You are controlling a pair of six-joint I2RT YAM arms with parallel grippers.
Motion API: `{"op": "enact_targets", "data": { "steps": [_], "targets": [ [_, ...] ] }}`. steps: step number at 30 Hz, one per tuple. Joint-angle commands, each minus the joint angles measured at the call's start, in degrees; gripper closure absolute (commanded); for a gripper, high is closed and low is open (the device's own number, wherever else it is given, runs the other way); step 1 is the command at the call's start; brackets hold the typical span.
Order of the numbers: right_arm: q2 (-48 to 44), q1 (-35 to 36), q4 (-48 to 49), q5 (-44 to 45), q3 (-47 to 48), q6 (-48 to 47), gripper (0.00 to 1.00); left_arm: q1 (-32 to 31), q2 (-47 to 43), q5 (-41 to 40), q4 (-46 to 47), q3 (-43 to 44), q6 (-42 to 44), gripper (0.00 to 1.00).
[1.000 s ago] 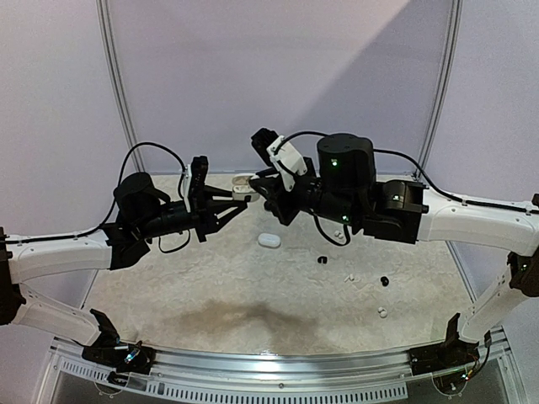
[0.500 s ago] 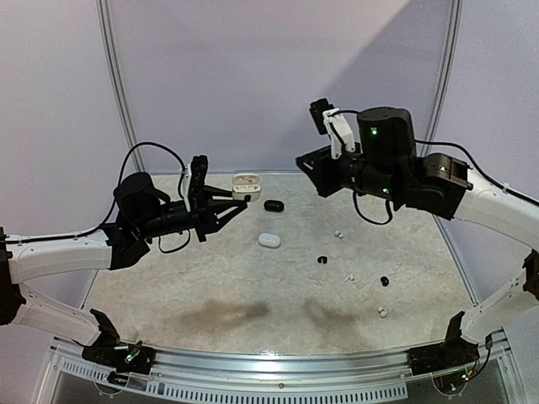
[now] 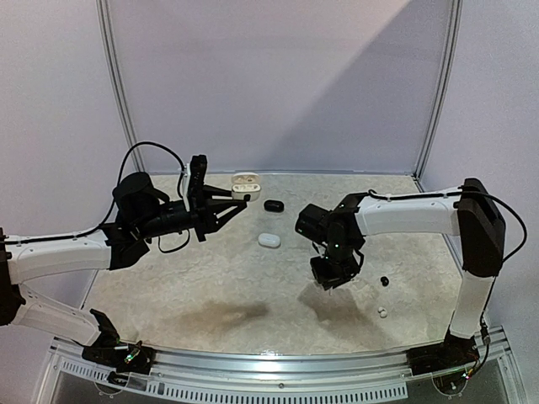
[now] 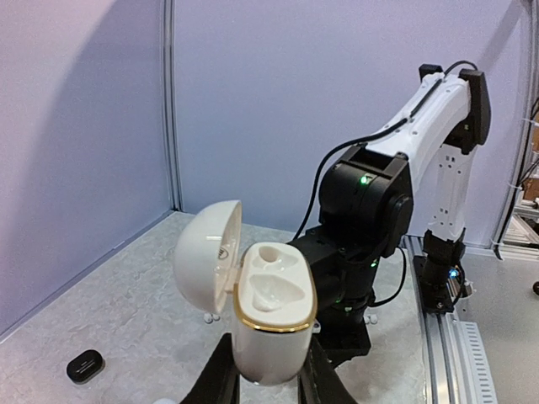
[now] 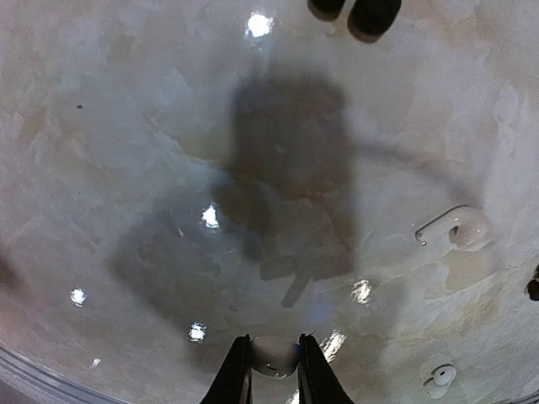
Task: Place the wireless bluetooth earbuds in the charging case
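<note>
Right pincer (image 5: 272,353) on a white earbud (image 5: 274,364), two loose earbuds (image 5: 459,227) nearby

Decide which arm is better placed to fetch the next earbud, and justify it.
Right. The right gripper hangs low over the table near loose earbuds, while the left gripper is shut on the open case.

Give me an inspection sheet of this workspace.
Surface: pale mottled table, shadows only.
Job's things: open white case held up; loose white earbuds and a black earbud on the table.
Clutter: black case, closed white case.
Pincers: left pincer shut on the open white case; right pincer above the table, shut on a white bud.
Cables: black cable looped over the left arm.
Surroundings: plain walls; metal frame rails, a few things beyond the frame.
</note>
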Motion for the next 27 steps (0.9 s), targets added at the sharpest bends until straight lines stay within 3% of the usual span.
{"op": "enact_targets", "data": {
  "steps": [1, 6, 13, 21, 24, 27],
  "targets": [
    [3.0, 0.2, 0.0, -5.1, -0.8, 2.5, 0.89, 0.5, -1.2, 0.3, -0.2, 0.2, 0.1, 1.00],
    [6.8, 0.3, 2.4, -7.5, -1.4, 1.8, 0.81, 0.6, -1.5, 0.2, -0.3, 0.1, 0.4, 1.00],
    [7.1, 0.2, 0.8, -6.9, -0.8, 0.4, 0.55, 0.8, -1.4, 0.3, 0.0, 0.1, 0.1, 1.00],
    [0.0, 0.2, -5.7, 4.2, 11.6, -10.1, 0.26, 1.7, -1.0, 2.4, 2.4, 0.8, -4.3, 1.00],
    [-7.9, 0.2, 5.7, 4.3, 11.9, -16.1, 0.23, 1.9, -0.6, 4.8, 4.7, 1.2, -6.9, 1.00],
    [-19.0, 0.2, 30.7, -7.0, 1.3, -21.9, 0.23, 2.0, -0.4, 6.3, 6.6, 1.4, -9.7, 1.00]
  ]
}}
